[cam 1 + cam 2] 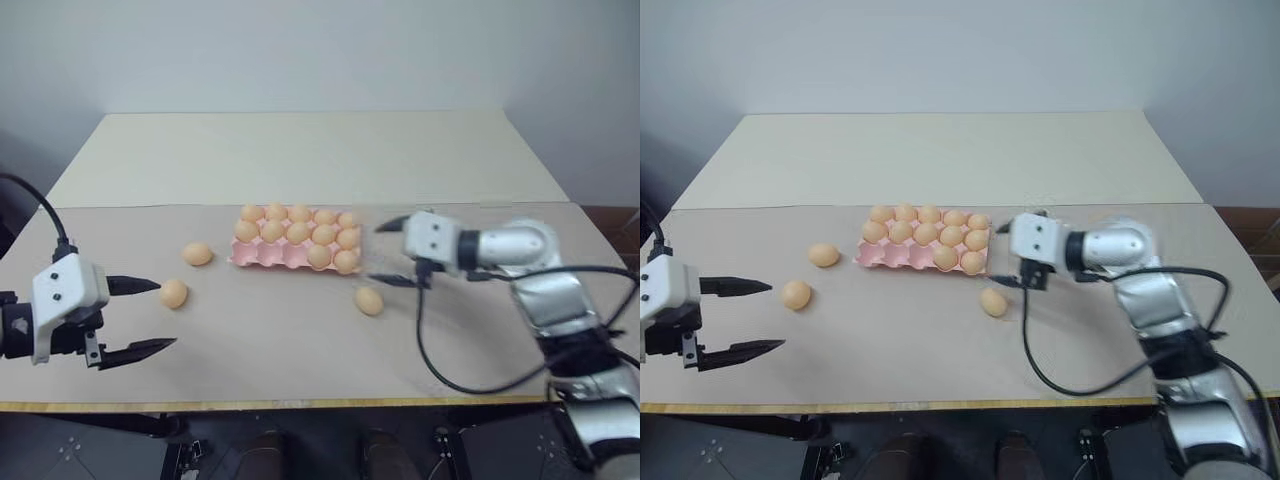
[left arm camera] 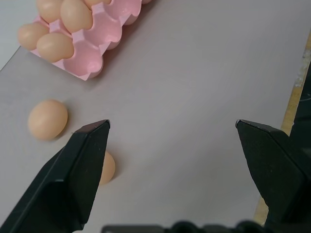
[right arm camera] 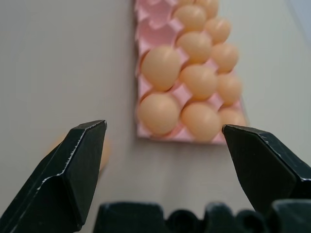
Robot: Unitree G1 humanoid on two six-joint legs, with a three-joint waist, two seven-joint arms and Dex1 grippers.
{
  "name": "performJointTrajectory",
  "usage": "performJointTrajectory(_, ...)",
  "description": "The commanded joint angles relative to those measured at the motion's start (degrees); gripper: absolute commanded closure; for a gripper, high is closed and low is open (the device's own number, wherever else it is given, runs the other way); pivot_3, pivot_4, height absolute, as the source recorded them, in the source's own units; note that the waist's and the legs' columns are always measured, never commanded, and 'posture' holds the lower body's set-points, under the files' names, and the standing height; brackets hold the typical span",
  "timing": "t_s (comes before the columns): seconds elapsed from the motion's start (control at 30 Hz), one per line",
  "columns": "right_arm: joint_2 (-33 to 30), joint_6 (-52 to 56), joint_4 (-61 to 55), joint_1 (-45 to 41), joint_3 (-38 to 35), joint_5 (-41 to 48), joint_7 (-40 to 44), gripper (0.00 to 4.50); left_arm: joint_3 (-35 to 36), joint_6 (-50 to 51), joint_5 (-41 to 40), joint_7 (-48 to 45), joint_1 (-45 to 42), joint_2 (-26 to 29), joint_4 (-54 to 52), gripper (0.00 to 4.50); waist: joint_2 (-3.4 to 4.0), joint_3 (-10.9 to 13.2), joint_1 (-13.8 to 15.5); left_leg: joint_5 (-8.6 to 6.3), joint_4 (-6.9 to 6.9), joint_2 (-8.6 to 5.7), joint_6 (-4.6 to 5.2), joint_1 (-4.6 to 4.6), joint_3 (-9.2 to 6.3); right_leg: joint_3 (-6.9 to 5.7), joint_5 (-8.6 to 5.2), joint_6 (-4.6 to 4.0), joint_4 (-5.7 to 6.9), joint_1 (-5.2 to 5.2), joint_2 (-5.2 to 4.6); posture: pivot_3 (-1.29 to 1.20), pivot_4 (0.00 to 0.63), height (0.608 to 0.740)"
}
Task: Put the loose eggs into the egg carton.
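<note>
The egg carton [image 1: 297, 240] sits mid-table, its far and middle rows filled and two eggs in the right end of the near row, leaving three near cups on the left side bare. Three loose eggs lie on the table: one [image 1: 198, 254] just left of the carton, one [image 1: 173, 293] nearer and further left, close to the left gripper [image 1: 140, 316], and one [image 1: 369, 301] near the carton's right near corner, just below the right gripper [image 1: 392, 253]. Both claws stand released and empty, jaws wide apart. The right arm reaches in from the right side with its gripper pointing left and slightly down toward the carton's right end; the left arm is held low at the near-left edge, its gripper pointing right along the table. The next pick is probably the egg by the right gripper: it would do well to come down over it with the fingers straddling its narrow width, close gently so the shell neither rolls away nor cracks, and carry it clear of the seated eggs to a bare near cup.
</note>
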Motion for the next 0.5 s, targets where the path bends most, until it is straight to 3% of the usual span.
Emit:
performJointTrajectory(0.03,-5.2,5.2,-7.3,3.0,-7.3,6.4,2.8,0.05,2.0,-0.9,-1.0,-1.0,0.0,0.1,-1.1,0.00,0.00,0.0,0.0,0.00,0.00,0.00,0.00,0.03,0.00,0.02,0.01,0.00,0.01,0.02,0.01,0.00,0.150,0.740)
performJointTrajectory(0.27,-14.9,10.7,-10.2,9.8,-16.7,13.2,5.9,0.05,3.5,-1.2,-0.9,-2.7,1.1,-0.2,-0.6,0.00,-0.03,0.0,0.2,0.00,0.00,0.01,0.00,0.12,0.03,0.03,0.01,0.00,-0.05,0.11,0.01,0.00,0.150,0.740)
performJointTrajectory(0.5,-15.5,12.7,-11.6,11.5,-15.6,14.7,3.3,0.05,2.3,-1.2,-0.9,-1.6,0.4,-0.9,-1.1,0.00,-0.04,0.0,0.2,0.00,0.00,0.00,0.00,0.11,0.05,0.06,0.02,0.02,-0.05,0.10,0.01,0.00,0.150,0.740)
